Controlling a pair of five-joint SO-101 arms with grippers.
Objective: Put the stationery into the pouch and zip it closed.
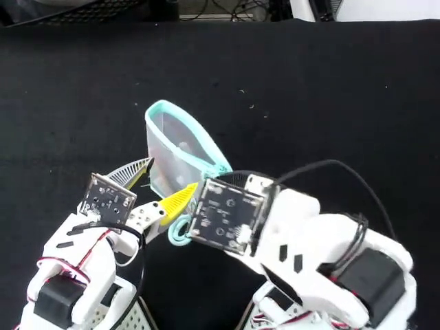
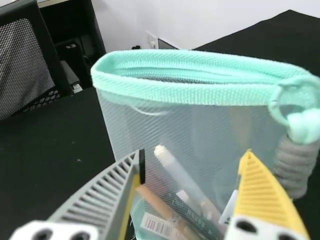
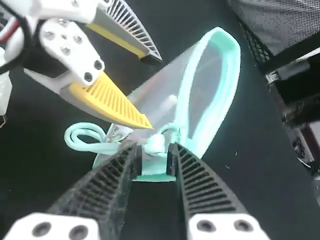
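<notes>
The loading looks done and the step in hand is the zipping. The pouch [image 1: 172,148], clear mesh with a mint zip band, hangs from the right end effector over the middle of the tabletop [image 1: 309,89], a little toward the near edge where both arms are based. Its long axis runs from that edge toward the far one.

Through the mesh wall several pieces of stationery lie slanted toward the bottom of the pouch: a white pen [image 2: 175,170], a tan pencil [image 2: 155,202] and some labelled sticks below them that are too cramped to tell apart. Nothing pokes out above the zip band.

The mouth [image 3: 210,85] gapes as a long oval, so no length of the zip is shut yet. The zip pull [image 3: 155,144] sits at the end of the pouch nearest the arms, with a mint cord loop [image 3: 80,137] hanging from it in the air.

The right end effector [image 3: 154,147] has its black fingers drawn close together, and they appear to pinch the zip pull between their tips. The left end effector [image 2: 194,156] is spread apart, grey finger on one side of the pouch's near end and yellow finger on the other, so it straddles the wall and does not squeeze it.

Next, I judge, the left one must close on that near end to anchor it. The right can then draw the pull along the band toward the far edge, kept level so the soft pouch neither tips nor buckles.
</notes>
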